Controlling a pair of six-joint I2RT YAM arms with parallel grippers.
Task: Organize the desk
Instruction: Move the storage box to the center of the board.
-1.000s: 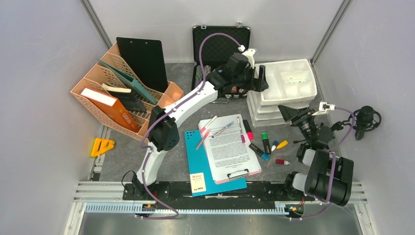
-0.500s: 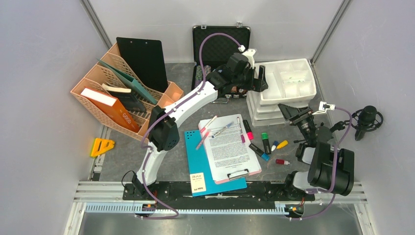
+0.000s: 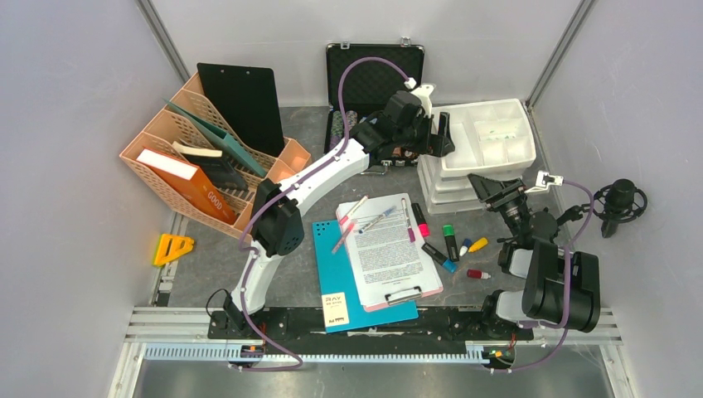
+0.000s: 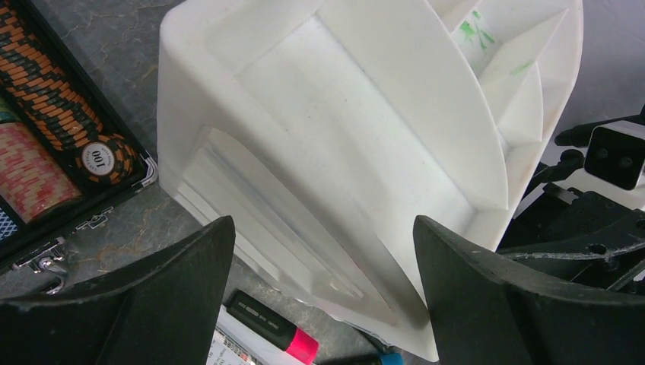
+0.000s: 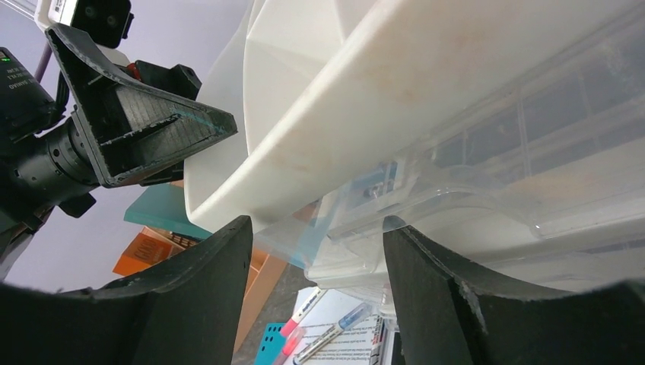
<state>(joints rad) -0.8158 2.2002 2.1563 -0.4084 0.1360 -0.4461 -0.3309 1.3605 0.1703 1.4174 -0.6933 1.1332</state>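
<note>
The desk (image 3: 207,257) is a dark mottled tabletop strewn with stationery. At its back right, a white divided tray (image 3: 489,137) sits on a stack of clear trays (image 3: 439,189). My left gripper (image 3: 439,137) is open, straddling the near-left corner of the white tray (image 4: 342,114) without pinching it. My right gripper (image 3: 487,189) is open at the stack's front right. In the right wrist view, a corner of a clear tray (image 5: 487,190) lies between the jaws of that gripper (image 5: 318,228), under the white tray (image 5: 426,91).
Loose highlighters (image 3: 421,220) and caps (image 3: 478,245) lie beside a clipboard with paper (image 3: 390,249) on a teal notebook (image 3: 336,282). An orange file rack (image 3: 199,174) stands back left and an open black case of poker chips (image 4: 46,137) at the back. A yellow item (image 3: 172,247) lies far left.
My right gripper has edged left toward the tray stack and its jaws have narrowed slightly. The left gripper has barely moved.
</note>
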